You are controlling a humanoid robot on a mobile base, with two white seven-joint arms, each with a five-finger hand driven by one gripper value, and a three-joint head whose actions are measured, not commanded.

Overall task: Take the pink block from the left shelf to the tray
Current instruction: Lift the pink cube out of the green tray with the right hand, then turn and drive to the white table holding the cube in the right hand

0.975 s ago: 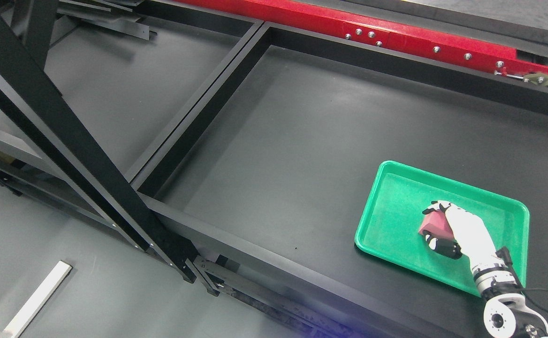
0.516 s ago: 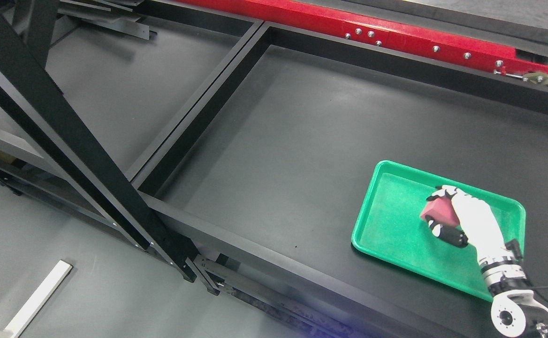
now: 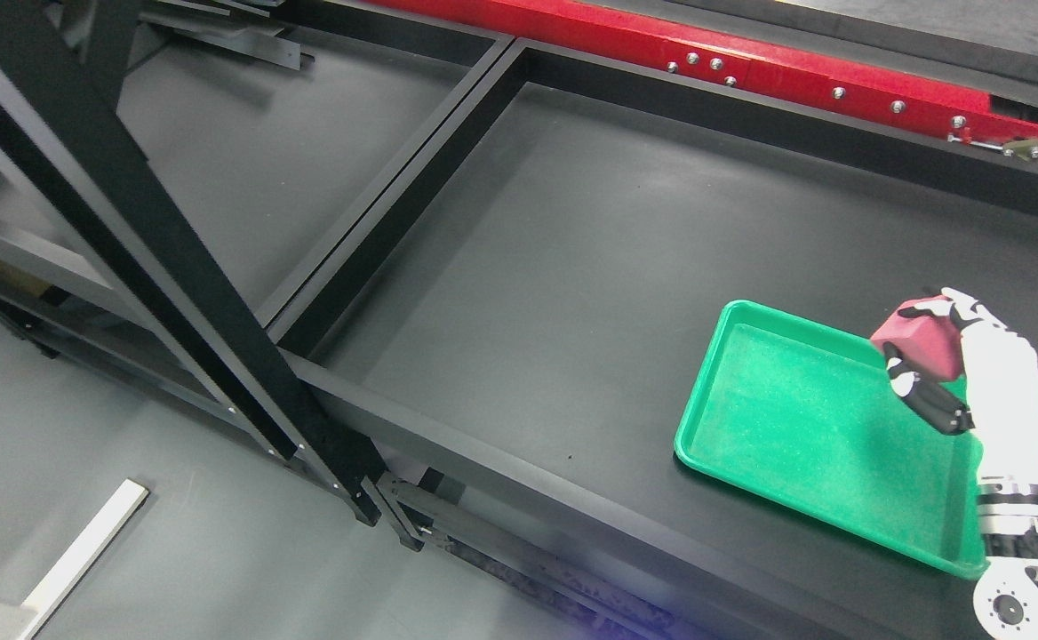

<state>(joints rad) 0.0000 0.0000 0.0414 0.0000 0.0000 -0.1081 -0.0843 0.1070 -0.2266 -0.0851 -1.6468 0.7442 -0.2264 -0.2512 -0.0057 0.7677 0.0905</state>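
Observation:
My right hand (image 3: 926,354) comes in from the lower right, white with black fingertips. It is shut on the pink block (image 3: 917,341) and holds it above the far right part of the green tray (image 3: 794,427). The tray lies on the black shelf surface (image 3: 590,267) at the right and has nothing lying in it. My left hand is not in view.
A black diagonal frame post (image 3: 155,258) crosses the left side. A black divider rail (image 3: 403,187) separates the left shelf bay from the right one. A red beam (image 3: 750,67) runs along the back. A white strip (image 3: 83,551) lies on the grey floor at lower left.
My right hand has lifted the pink block up and to the right, from low over the tray's middle to above its far right edge. The camera has shifted slightly.

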